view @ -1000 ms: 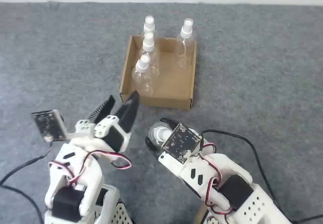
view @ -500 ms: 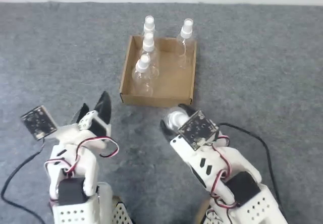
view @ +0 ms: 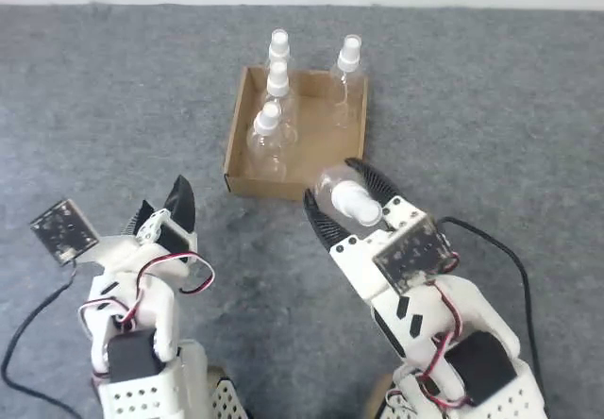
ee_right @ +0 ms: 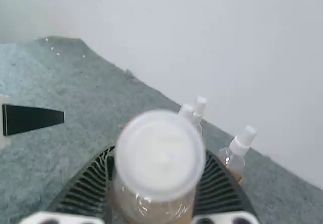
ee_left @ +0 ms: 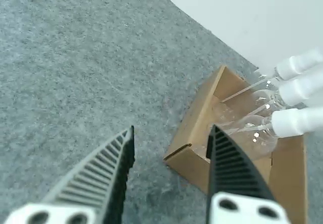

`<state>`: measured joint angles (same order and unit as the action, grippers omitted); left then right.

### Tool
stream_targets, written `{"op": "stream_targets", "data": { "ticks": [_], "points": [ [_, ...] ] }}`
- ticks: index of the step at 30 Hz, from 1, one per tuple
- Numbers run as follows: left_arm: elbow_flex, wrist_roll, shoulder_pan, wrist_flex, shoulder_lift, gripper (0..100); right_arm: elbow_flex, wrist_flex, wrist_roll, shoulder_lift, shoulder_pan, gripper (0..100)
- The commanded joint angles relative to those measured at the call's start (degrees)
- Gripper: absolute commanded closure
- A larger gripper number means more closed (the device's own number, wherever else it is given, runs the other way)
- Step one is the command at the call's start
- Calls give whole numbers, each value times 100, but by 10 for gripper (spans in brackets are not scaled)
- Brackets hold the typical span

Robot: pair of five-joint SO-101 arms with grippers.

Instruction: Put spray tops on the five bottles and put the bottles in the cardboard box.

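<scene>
Clear plastic, light and slick: the capped bottle (view: 344, 192) sits clamped in the right gripper (view: 330, 183), just above the cardboard box (view: 264, 185) wall facing the arms. Better gripped by its stiffer body than by the spray top (view: 359, 204). The left gripper (view: 162, 209) gapes wide and empty, off that wall's left corner.

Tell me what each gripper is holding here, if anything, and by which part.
The right gripper holds a spray-topped bottle, its fingers closed on either side of the clear body. The left gripper is open and holds nothing.
</scene>
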<state>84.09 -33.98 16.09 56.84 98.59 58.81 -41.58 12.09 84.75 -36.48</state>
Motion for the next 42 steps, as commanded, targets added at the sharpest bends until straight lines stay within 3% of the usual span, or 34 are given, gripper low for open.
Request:
{"op": "stream_targets", "data": {
  "ticks": [1,8,19,30,42],
  "points": [
    [-57,-44,26,-193,123,782,-633,418,105,-699,92,986],
    [-48,-35,26,-193,123,782,-1011,1279,105,-2246,101,986],
    [-13,-26,26,-193,123,782,-1029,2598,53,-3934,752,986],
    [365,-18,26,-870,123,782,-1037,3618,44,-5481,787,986],
    [374,-18,26,-870,123,782,-2075,3653,-624,-7310,1235,986]
  ]
}}
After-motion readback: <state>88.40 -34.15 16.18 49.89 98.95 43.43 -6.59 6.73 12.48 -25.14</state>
